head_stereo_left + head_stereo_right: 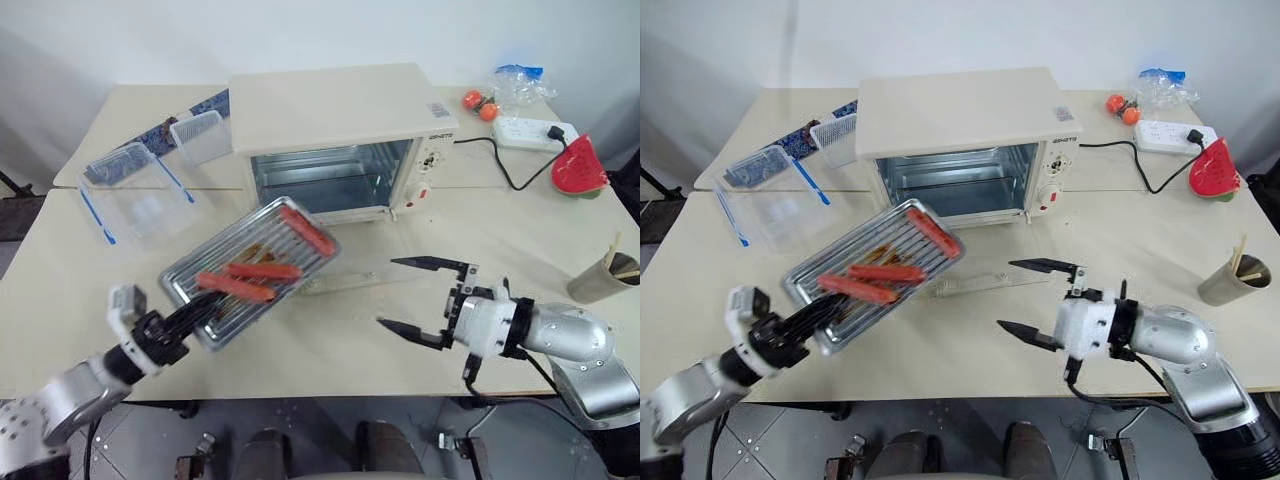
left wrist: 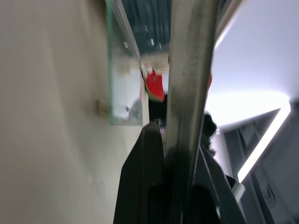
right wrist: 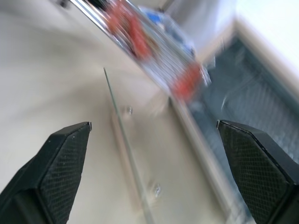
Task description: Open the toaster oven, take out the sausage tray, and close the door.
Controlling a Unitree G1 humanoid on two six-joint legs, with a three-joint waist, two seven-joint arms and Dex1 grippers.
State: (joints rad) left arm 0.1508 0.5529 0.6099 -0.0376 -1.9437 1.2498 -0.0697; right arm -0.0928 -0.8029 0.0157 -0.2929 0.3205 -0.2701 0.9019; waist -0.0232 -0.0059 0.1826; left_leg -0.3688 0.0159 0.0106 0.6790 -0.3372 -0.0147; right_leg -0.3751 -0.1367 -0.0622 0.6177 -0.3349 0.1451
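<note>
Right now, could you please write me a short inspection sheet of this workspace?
Surface: cream table, two tops pushed together.
Job's things: toaster oven with its door folded down flat on the table; sausage tray out of the oven, tilted, carrying three sausages.
Clutter: clear plastic boxes, watermelon slice, paper cup with sticks, plastic bag, two small orange things.
Grippers: left gripper shut on the tray's near edge; right gripper open, holding nothing, before the door.
Cables: black cord to a white power strip.
Surroundings: white wall, grey floor.
</note>
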